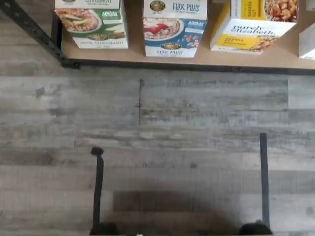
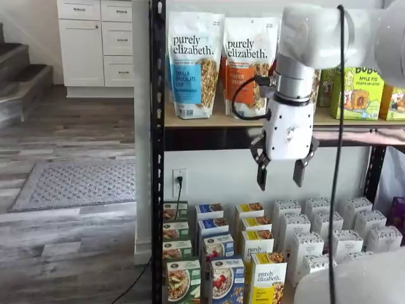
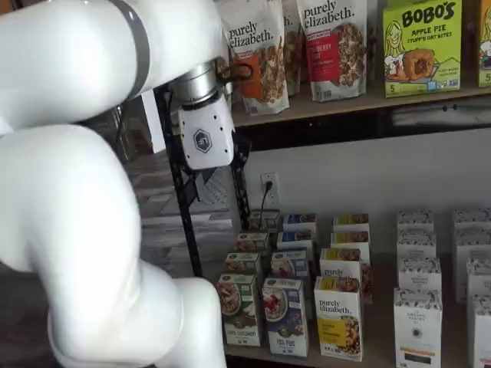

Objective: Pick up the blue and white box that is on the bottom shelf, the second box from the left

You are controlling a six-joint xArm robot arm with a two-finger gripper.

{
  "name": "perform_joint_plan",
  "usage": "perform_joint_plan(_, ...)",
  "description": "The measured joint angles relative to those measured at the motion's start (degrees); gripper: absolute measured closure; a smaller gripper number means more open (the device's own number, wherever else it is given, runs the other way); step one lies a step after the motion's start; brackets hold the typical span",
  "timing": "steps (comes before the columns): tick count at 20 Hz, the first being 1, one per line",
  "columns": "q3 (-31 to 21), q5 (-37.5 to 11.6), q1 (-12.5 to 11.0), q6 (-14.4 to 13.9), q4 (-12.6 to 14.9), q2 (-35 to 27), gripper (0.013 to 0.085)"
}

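Note:
The blue and white box (image 2: 226, 281) stands upright at the front of the bottom shelf (image 3: 377, 337). It reads "Flax Plus" and shows a bowl with red berries. A green-fronted box (image 2: 178, 282) is on its left and a yellow-fronted box (image 2: 268, 284) on its right. It also shows in a shelf view (image 3: 285, 316) and in the wrist view (image 1: 174, 29), seen from above. My gripper (image 2: 278, 175) hangs in the air well above the front row of boxes, out in front of the rack. Its two black fingers are open and empty. In a shelf view only its white body (image 3: 205, 136) is plain.
More blue, green and yellow boxes stand in rows behind the front ones. White boxes (image 2: 329, 237) fill the shelf's right side. Granola bags (image 2: 191, 63) stand on the upper shelf. A black post (image 2: 157, 126) marks the rack's left edge. Grey wood floor (image 1: 157, 147) lies in front.

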State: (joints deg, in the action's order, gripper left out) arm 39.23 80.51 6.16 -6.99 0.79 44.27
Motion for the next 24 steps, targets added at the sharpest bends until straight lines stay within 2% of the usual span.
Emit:
perform_joint_plan(8,-4.2,-10.2,-0.7,1.0,-1.3,-5.1,0.013)
perform_joint_plan(14,-5.6,-17.2,-1.2,2.0,-2.4,-11.2,0.013)
perform_joint_plan(20,-6.8,-23.6,-0.9,2.1,-2.7,-16.2,0.013)
perform_joint_plan(24,-8.3,-30.4,-0.3,1.5,-2.5,-20.0,0.013)
